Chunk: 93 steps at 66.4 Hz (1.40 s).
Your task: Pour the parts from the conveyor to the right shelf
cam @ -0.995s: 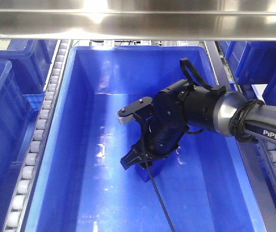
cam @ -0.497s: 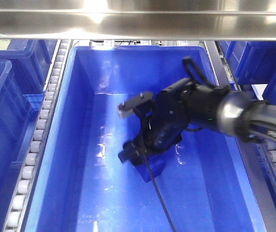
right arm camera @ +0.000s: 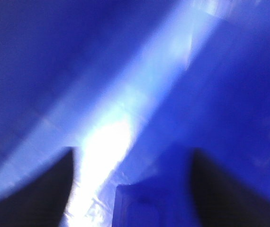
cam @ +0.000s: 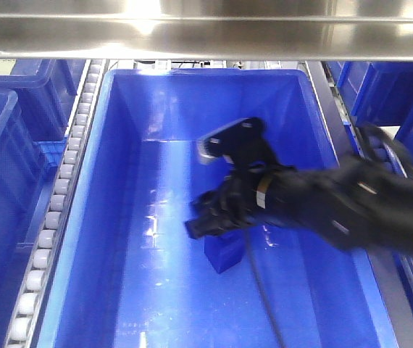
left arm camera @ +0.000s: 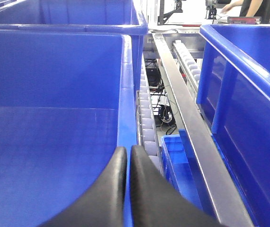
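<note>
The small blue block lies on the floor of the large blue bin on the steel roller shelf. My right gripper hangs open inside the bin just above the block, blurred by motion. In the right wrist view the right gripper has its dark fingers wide apart, with the block low between them and untouched. My left gripper is shut and empty, over the rim of another blue bin. The conveyor is out of view.
White rollers run along the bin's left side, with more blue bins to the left and right. A steel beam crosses overhead. In the left wrist view a steel rail separates bins, with a small blue crate below.
My right arm has swung and its wrist has turned and risen a little. The block stays on the bin floor, now more exposed below the fingers.
</note>
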{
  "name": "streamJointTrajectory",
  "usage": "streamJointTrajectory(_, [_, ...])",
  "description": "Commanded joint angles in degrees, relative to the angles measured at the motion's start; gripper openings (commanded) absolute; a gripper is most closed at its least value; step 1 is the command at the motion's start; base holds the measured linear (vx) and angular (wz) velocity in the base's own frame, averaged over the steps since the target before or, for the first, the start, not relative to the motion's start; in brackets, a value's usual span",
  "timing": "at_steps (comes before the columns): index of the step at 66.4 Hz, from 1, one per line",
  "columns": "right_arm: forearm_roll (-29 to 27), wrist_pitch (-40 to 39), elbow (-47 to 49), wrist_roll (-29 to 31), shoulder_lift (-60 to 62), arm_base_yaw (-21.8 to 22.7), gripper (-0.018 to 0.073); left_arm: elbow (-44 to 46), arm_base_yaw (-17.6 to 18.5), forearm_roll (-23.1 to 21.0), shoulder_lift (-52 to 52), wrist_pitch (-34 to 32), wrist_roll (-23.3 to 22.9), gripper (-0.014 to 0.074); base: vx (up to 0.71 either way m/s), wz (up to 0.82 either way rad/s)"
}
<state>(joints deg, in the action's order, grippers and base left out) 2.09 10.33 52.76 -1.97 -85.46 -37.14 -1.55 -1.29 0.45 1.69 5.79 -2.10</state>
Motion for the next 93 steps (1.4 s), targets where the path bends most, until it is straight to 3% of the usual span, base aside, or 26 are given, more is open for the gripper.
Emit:
streamJointTrajectory(1, [1.31,-6.83,-1.93,0.37,6.5,0.26,0.0155,1.12,-0.13,-0.45,0.84,-4.52,-0.49,-0.0006,0.0,0.0])
streamJointTrajectory(6, [1.46,-6.78,-4.39,0.54,9.46,0.26,-0.0017,1.12,-0.13,-0.45,0.84,-4.52,-0.49,-0.0006,0.0,0.0])
streamJointTrajectory(20, [1.07,-6.96,-11.25,0.38,18.05,2.29,-0.0009,1.12,-0.13,-0.45,0.84,-4.52,-0.49,-0.0006,0.0,0.0])
streamJointTrajectory(56, [-0.03,-4.98,-26.62,0.36,48.76,21.46,-0.0009,1.12,-0.13,-0.45,0.84,-4.52,-0.49,-0.0006,0.0,0.0])
streamJointTrajectory(73, [-0.09,-4.15,-32.28,0.32,61.73,24.21,-0.0009,1.12,-0.13,-0.45,0.84,-4.52,-0.49,-0.0006,0.0,0.0])
streamJointTrajectory(93, [0.0,-3.83,-33.46,0.32,63.3,24.21,-0.0009,1.12,-0.13,-0.45,0.84,-4.52,-0.49,-0.0006,0.0,0.0])
